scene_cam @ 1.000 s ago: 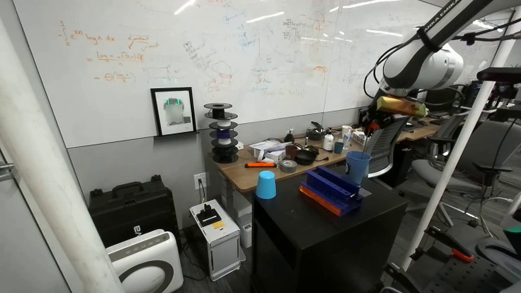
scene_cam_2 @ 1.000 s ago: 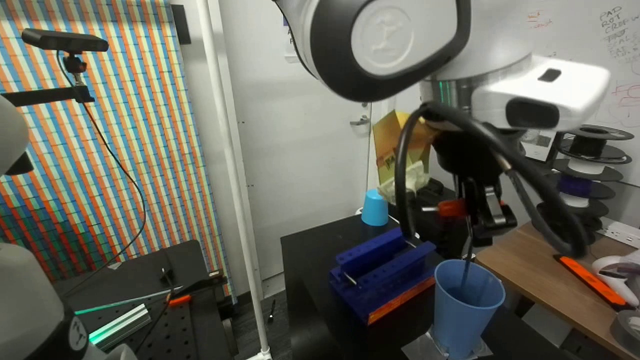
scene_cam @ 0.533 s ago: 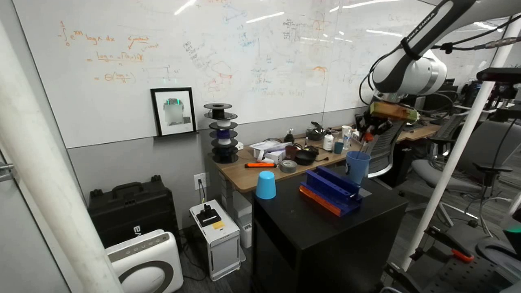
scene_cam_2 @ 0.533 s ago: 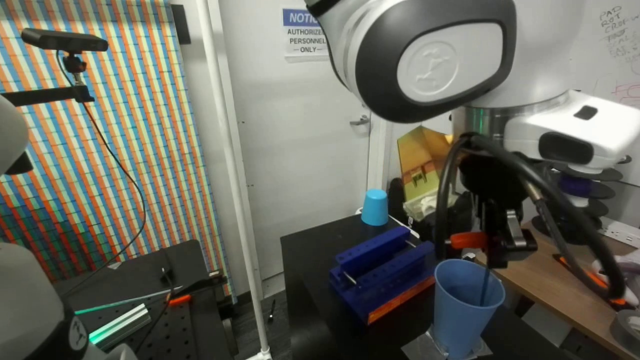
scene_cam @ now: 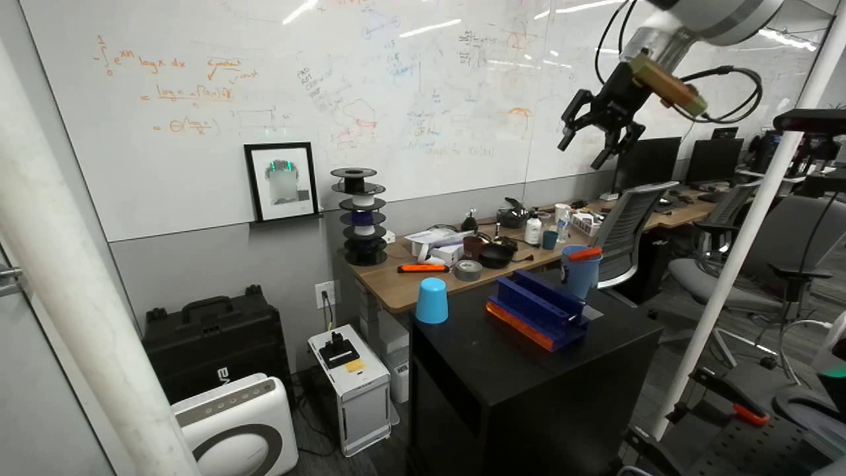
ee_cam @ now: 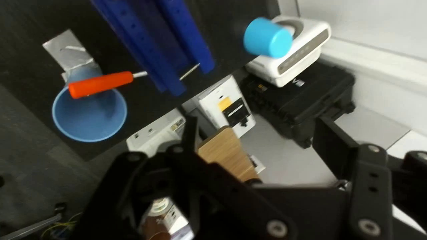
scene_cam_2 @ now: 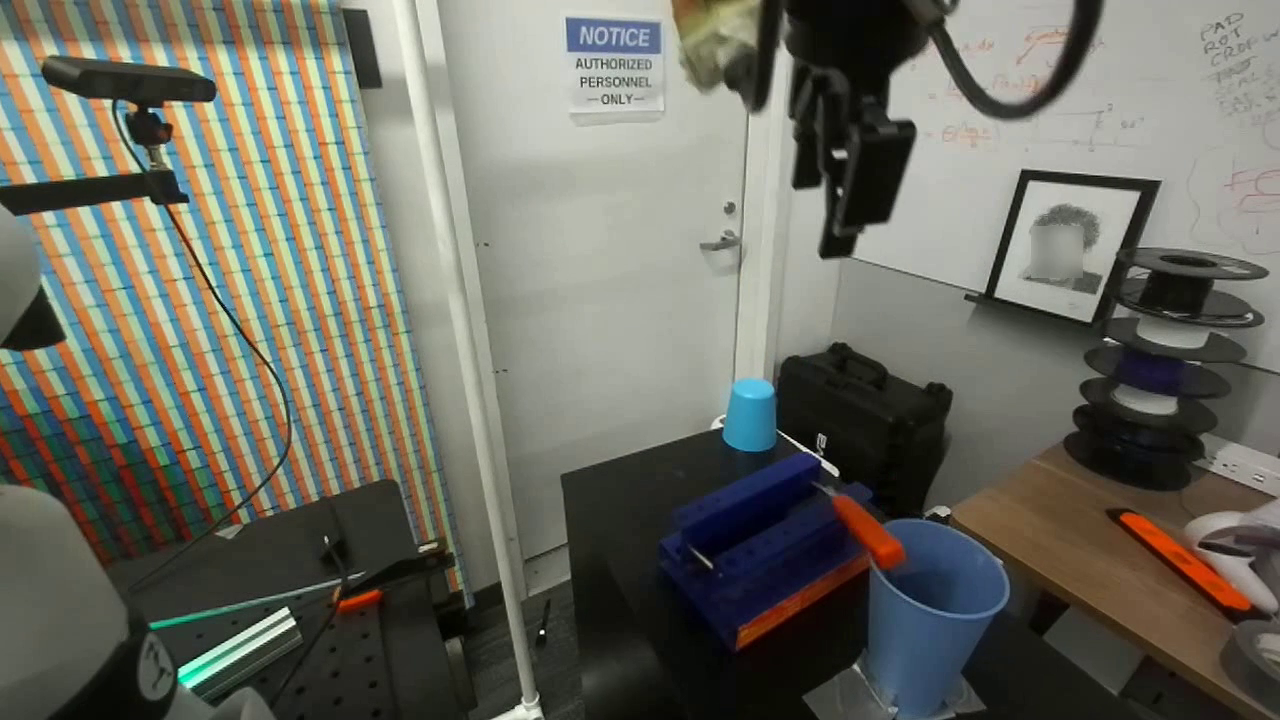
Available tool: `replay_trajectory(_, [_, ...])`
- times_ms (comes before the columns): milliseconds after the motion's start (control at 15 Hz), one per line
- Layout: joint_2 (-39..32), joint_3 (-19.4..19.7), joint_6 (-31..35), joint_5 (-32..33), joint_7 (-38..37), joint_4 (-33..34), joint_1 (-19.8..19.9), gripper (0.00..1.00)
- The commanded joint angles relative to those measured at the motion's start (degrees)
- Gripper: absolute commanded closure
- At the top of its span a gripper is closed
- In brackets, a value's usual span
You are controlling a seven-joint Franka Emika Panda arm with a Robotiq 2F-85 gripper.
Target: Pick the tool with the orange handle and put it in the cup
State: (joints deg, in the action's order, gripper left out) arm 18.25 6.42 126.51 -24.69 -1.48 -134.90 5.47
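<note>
The orange-handled tool [scene_cam_2: 868, 532] is tilted, out of my grasp. Its handle lies over the rim of the blue cup [scene_cam_2: 925, 640], and its shaft points out of the cup toward the blue rack. In the wrist view, the orange handle [ee_cam: 100, 84] crosses above the cup's mouth and a short metal shaft reaches the rack's side. I cannot tell whether the shaft rests on the rack. High above the cup, my gripper [scene_cam: 581, 153] has its fingers spread apart, with nothing between them.
A dark blue rack [scene_cam_2: 765, 560] with an orange side strip stands beside the cup on the black cabinet [scene_cam: 476, 370]. An upturned light-blue cup [scene_cam: 432, 301] is near the corner. Behind is a cluttered wooden desk [scene_cam: 390, 284] with stacked spools [scene_cam: 363, 215].
The gripper was shut on the tool, its shaft inside the cup. It has opened and risen well away; the tool has tipped over, its handle now at the rim and its shaft outside.
</note>
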Motion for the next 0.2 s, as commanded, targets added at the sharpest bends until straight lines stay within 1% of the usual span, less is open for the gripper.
replay_trajectory(0, [11.96,3.32,-16.55,-2.45,3.79,-1.52,-2.46,0.00])
replay_trajectory(67, [14.08,3.98,-21.56,-3.18,5.29,-1.46,-2.01,0.00])
replay_trajectory(133, [9.16,1.86,-16.24,-1.10,2.30,-0.03,-0.98,0.00])
